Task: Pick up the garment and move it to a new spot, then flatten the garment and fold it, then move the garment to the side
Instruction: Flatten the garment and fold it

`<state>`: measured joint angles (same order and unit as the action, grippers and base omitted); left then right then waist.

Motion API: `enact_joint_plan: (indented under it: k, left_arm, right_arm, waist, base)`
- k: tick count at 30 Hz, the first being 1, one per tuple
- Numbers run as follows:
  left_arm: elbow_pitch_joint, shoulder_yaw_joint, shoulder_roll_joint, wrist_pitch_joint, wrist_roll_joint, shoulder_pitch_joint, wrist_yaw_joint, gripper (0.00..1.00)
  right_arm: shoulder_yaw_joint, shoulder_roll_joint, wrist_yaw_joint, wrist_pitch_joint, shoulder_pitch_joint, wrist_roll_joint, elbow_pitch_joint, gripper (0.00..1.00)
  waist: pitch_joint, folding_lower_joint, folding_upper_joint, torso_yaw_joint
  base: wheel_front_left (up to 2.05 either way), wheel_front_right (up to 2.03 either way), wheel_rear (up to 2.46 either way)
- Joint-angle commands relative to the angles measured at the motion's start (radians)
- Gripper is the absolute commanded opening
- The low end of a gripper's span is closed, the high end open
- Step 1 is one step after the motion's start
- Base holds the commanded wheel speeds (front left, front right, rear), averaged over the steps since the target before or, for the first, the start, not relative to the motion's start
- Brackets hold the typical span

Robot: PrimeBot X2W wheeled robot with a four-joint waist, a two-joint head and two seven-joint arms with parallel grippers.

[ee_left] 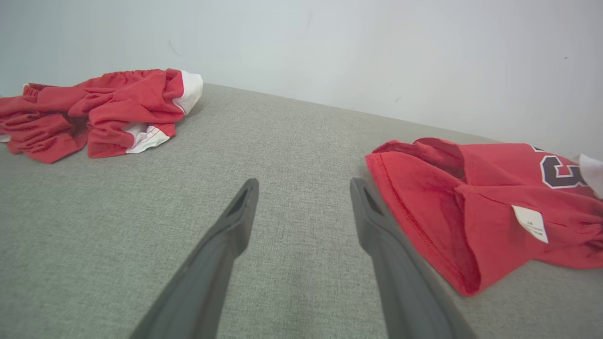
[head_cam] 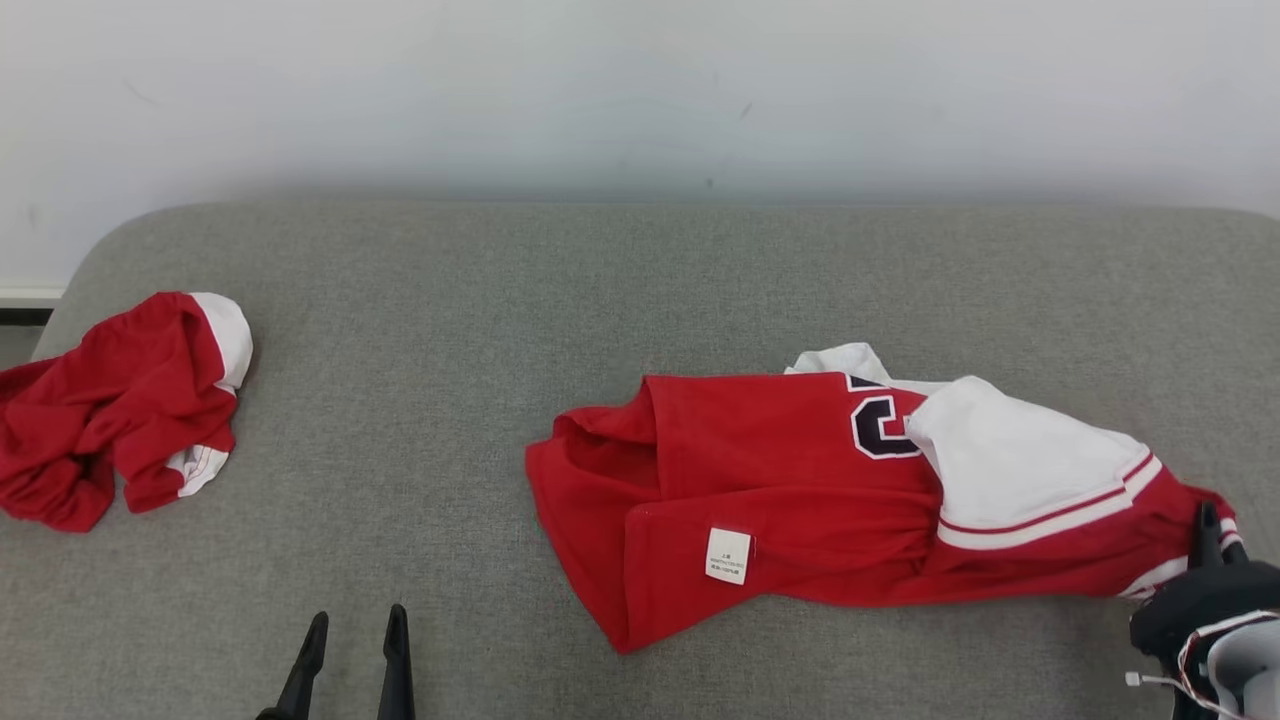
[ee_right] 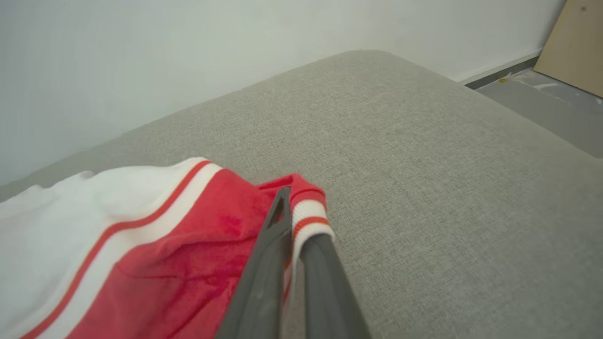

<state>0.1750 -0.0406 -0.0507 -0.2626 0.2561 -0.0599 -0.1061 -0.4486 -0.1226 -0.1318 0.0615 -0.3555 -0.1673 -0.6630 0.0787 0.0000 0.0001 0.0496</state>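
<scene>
The garment (head_cam: 800, 480) is a red jersey with white panels and a dark number, lying crumpled on the grey cushion right of centre. My right gripper (head_cam: 1212, 530) sits at the jersey's right end and is shut on its red-and-white striped edge; the right wrist view has the cloth (ee_right: 306, 212) pinched between the two fingers (ee_right: 264, 273). At the lower left my left gripper (head_cam: 355, 630) stands open and empty above bare cushion. In the left wrist view its fingers (ee_left: 235, 221) spread wide just left of the garment's red hem (ee_left: 424, 216).
A second red and white cloth (head_cam: 120, 410) lies bunched at the cushion's left edge. The grey cushion (head_cam: 450, 300) backs onto a pale wall. Off its right end I see floor and a wooden board (ee_right: 574, 42).
</scene>
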Motion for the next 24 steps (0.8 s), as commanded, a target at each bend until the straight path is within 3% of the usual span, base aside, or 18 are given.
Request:
enact_joint_plan:
  k: [1,2,3,12,24]
  left_arm:
    - [0.002,0.001,0.001,-0.003,-0.003,-0.01,-0.004,1.0]
    - [0.003,0.001,0.001,-0.003,-0.003,-0.013,-0.004,1.0]
    - [0.004,0.0,0.001,-0.003,-0.004,-0.017,-0.004,1.0]
    - [0.01,-0.006,0.001,-0.003,-0.005,-0.036,-0.005,1.0]
    - [0.01,-0.012,0.001,-0.003,0.004,-0.059,-0.004,1.0]
  right_arm:
    - [-0.014,0.014,0.002,-0.008,0.025,0.023,0.015,0.09]
    - [-0.019,0.023,0.002,-0.024,0.036,0.026,0.017,0.89]
    - [-0.022,0.03,0.002,-0.032,0.048,0.028,0.024,1.0]
    - [0.014,0.056,0.002,-0.204,0.175,0.027,0.104,1.0]
    - [0.083,0.07,0.002,-0.549,0.284,0.069,0.523,1.0]
  waist:
    - [-0.008,0.0,-0.0001,-0.005]
    - [-0.013,0.0,-0.0001,-0.006]
    - [-0.018,0.0,-0.0001,-0.008]
    - [-0.055,0.0,-0.0001,-0.015]
    - [-0.08,0.0,-0.0001,-0.024]
  base:
    - [0.0,0.0,0.0]
    - [0.0,0.0,0.0]
    - [0.0,0.0,0.0]
    - [0.0,0.0,0.0]
    - [0.0,0.0,0.0]
